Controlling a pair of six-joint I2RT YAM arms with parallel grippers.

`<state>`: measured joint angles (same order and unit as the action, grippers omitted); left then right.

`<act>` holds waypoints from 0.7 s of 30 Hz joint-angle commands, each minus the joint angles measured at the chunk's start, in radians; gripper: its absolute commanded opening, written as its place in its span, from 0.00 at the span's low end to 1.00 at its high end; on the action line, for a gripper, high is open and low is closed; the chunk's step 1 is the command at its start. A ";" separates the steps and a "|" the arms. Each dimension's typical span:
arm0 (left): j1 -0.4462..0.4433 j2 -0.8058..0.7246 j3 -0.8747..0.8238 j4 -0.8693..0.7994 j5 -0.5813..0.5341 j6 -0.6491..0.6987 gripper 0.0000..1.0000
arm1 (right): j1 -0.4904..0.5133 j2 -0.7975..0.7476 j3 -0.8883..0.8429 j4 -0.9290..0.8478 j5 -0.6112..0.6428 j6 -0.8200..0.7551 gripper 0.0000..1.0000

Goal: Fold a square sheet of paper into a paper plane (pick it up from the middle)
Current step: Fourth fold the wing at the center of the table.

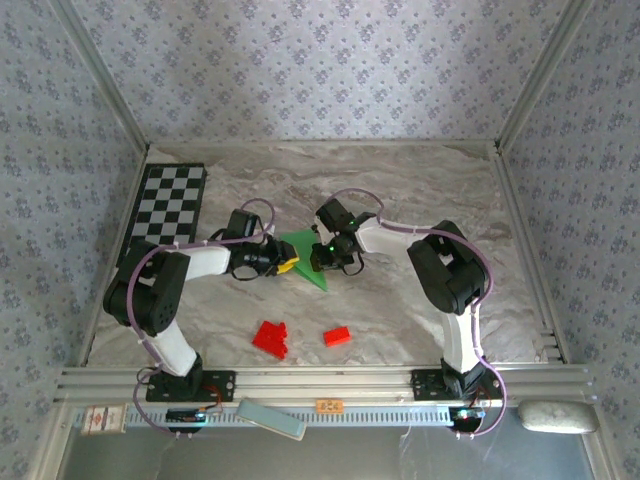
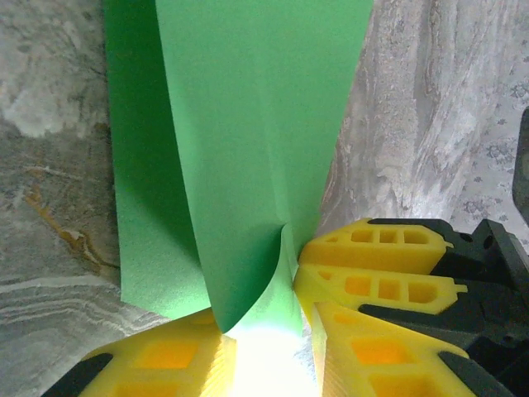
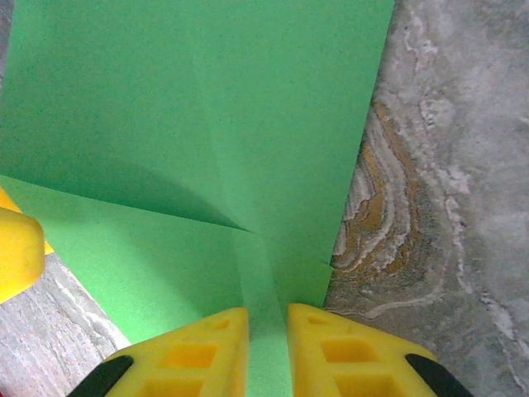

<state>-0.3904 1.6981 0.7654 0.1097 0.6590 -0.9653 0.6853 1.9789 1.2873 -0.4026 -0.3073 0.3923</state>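
Pinning the green sheet [image 3: 207, 124] with the right hand [image 3: 267, 347] clamped on it, holding the left hand [image 2: 260, 318] part open around the curled edge (not yet gripping).

The square sheet of paper [image 2: 248, 124] is thin bright green paper, matt and smooth, with sharp creases and one soft curl. The surface [image 3: 463, 165] has a grey marble pattern with brown veins and a dull, slightly mottled finish. The jaws of the left gripper [image 2: 264, 364] and right gripper [image 3: 267, 347] are matt yellow plastic with moulded hollow pockets, set on black plastic mounts. The red blocks [image 1: 270, 338] look like hard plastic. The rail [image 1: 320, 382] along the near edge is bare, pale metal. The checkered board [image 1: 170, 203] looks flat and printed.
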 commanded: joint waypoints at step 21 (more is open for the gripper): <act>0.041 0.081 0.014 0.118 0.071 -0.017 0.15 | -0.006 0.023 0.001 -0.031 -0.004 -0.047 0.22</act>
<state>-0.3534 1.7748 0.7654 0.2115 0.6987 -0.9882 0.6827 1.9823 1.2877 -0.4038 -0.3111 0.3695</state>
